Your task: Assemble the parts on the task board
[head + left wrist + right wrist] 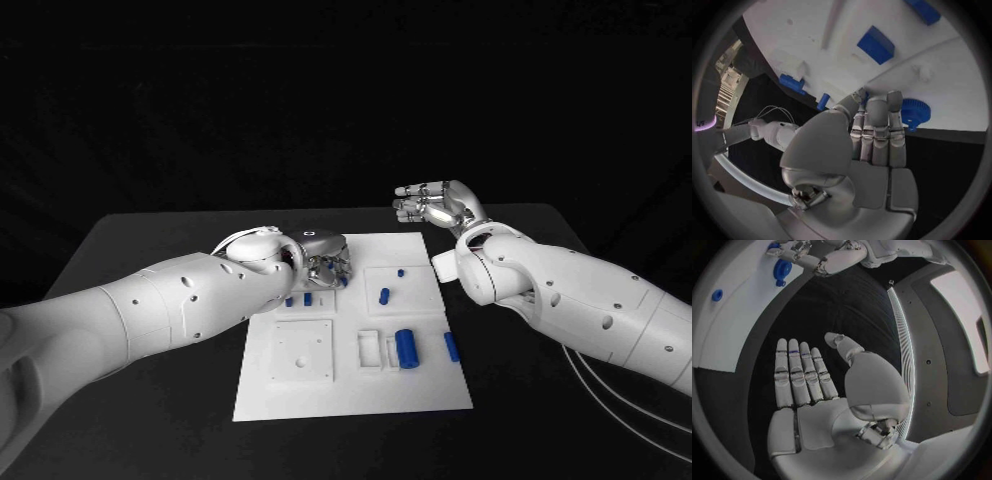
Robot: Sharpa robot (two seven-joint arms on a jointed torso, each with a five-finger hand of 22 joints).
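left hand (320,252) pinching a small blue part beside a blue gear (912,112) at the task board's (433,395) far left corner; right hand (434,204) idle.
the left hand's thumb and finger hold the small part. next, probably seating it. the right hand hovers flat and wide, holding nothing, beyond the board's far right corner. blue parts (408,348) lie in recesses near the board's right edge.

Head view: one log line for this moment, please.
left hand: over task board, by blue gear | right hand: open, off board
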